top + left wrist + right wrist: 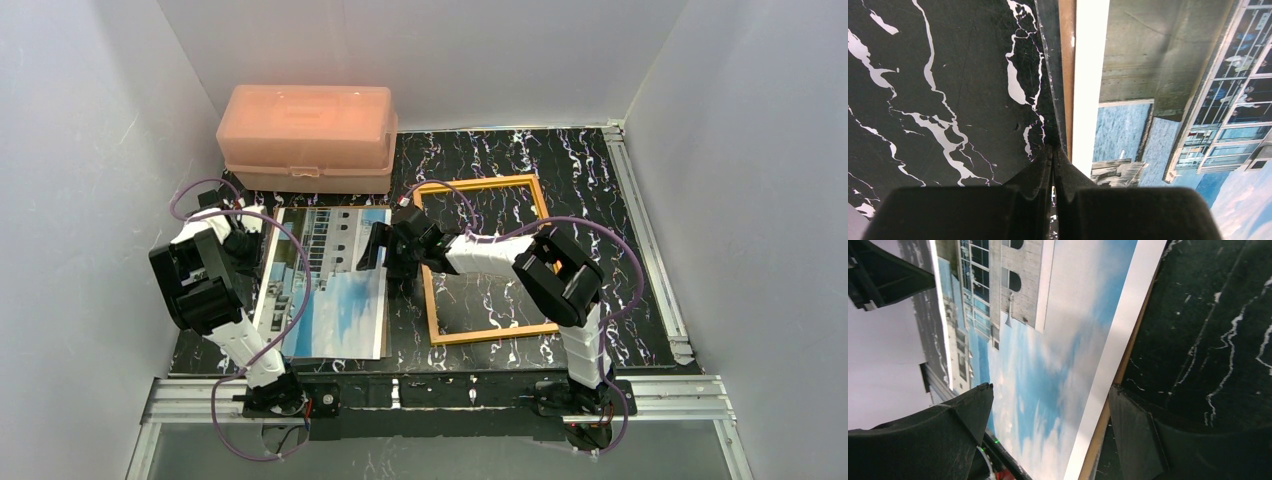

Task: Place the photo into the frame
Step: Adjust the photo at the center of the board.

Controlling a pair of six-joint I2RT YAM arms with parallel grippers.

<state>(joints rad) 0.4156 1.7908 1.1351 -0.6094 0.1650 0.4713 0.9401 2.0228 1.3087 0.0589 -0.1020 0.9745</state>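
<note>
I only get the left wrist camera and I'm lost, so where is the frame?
Observer: The frame lies flat to the right of the photo, nothing in it yet.
Operator: What's the other claw doing?
Observer: The right claw is open, straddling the photo's edge nearest the frame.
Operator: Anything at the back?
Observer: A pink box, behind the photo.

sky-and-building photo (335,295) lies face up, just left of the thin orange frame (495,334) lying flat
</note>
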